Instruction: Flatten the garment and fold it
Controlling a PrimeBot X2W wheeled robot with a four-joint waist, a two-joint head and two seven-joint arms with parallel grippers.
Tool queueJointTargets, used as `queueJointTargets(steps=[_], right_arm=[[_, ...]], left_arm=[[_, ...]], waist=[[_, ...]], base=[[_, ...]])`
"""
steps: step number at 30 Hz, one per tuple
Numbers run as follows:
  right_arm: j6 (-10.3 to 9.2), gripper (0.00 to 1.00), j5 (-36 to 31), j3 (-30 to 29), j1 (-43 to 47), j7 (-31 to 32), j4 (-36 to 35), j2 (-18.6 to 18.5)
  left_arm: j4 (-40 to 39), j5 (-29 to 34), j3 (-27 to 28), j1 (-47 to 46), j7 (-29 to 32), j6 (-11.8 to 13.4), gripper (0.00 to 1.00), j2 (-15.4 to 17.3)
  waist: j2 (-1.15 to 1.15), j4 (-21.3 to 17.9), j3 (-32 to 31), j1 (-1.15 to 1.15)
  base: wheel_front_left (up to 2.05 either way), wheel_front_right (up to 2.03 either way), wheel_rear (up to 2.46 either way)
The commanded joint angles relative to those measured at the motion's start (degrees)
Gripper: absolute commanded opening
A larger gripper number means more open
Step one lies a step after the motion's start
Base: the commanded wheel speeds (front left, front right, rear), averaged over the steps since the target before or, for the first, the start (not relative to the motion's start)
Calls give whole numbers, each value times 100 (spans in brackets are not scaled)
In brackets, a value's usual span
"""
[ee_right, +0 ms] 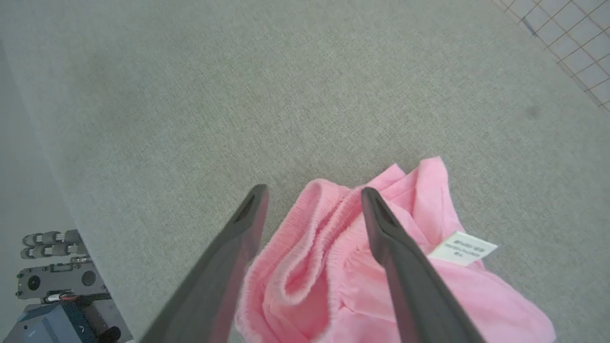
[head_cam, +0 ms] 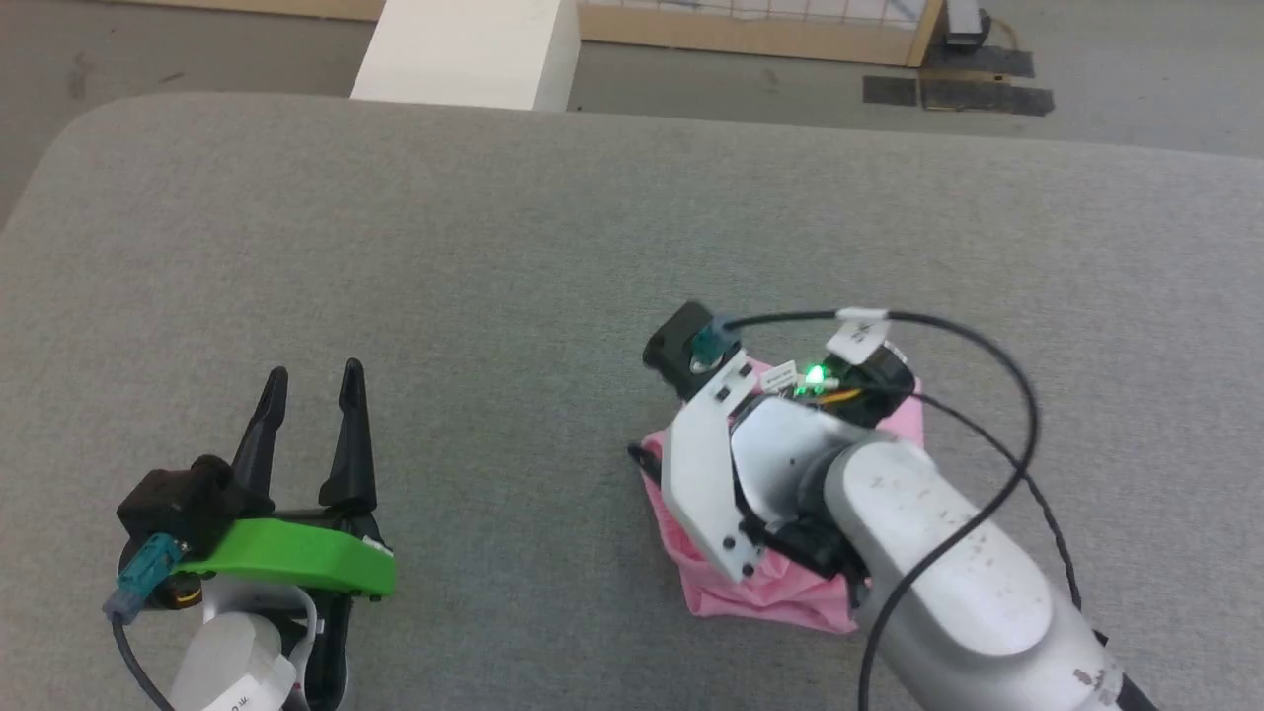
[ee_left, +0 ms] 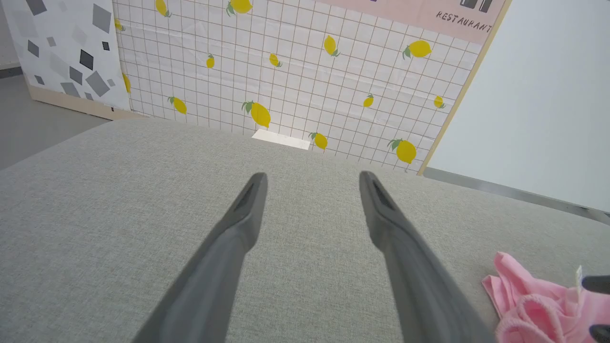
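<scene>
— What's the room like?
— A grey woven-fabric worktop in front of a lemon-print grid wall panel. Pink signage above reads "RESTAURANT".
— The clothing?
— The crumpled light pink garment lies there, its small white label unreadable. The right claw is spread astride its waistband. The left claw is released, well apart.

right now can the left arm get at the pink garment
Probably yes. Bare grey surface lies between the open left end effector and the garment, whose left edge is exposed. The right arm hangs over most of it, so only that edge looks free.
</scene>
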Motion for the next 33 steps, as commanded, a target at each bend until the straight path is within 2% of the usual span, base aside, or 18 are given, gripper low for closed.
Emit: queueJointTargets(steps=[1,5,10,14,21,31,32,33], right_arm=[[-8,100,37,-103,-60,-83,-133,-3],[-8,100,-212,-864,195,-255,-583,-18],[-8,100,-1003,-2014,942,-193,-1006,-129],[-8,100,-1311,-2540,1620,-67,-1164,-94],[-8,100,-1417,-2604,2131,-189,-953,-18],[-8,100,-1428,-2339,1994,-516,-49,-4],[-8,96,-1405,-2336,1971,-530,38,-4],[-8,25,-1394,-2312,1934,-566,122,-4]], left_arm=[[-19,60,29,41,-27,-38,100,7],[-106,120,68,114,-27,-31,100,15],[-198,161,122,187,-27,-13,100,14],[-227,164,116,186,-27,-13,100,5],[-213,125,82,130,-27,-18,100,21],[-149,92,2,58,-27,-26,100,59],[-147,92,1,62,-27,-27,100,62],[-146,95,0,73,-27,-27,100,65]], waist=[[45,-97,-81,0],[45,-203,-151,0],[45,-296,-160,0],[45,-310,-100,0],[45,-267,5,0],[45,-139,61,0],[45,-138,54,0],[45,-141,43,0]], base=[[0,0,0],[0,0,0],[0,0,0],[0,0,0],[0,0,0],[0,0,0],[0,0,0],[0,0,0]])
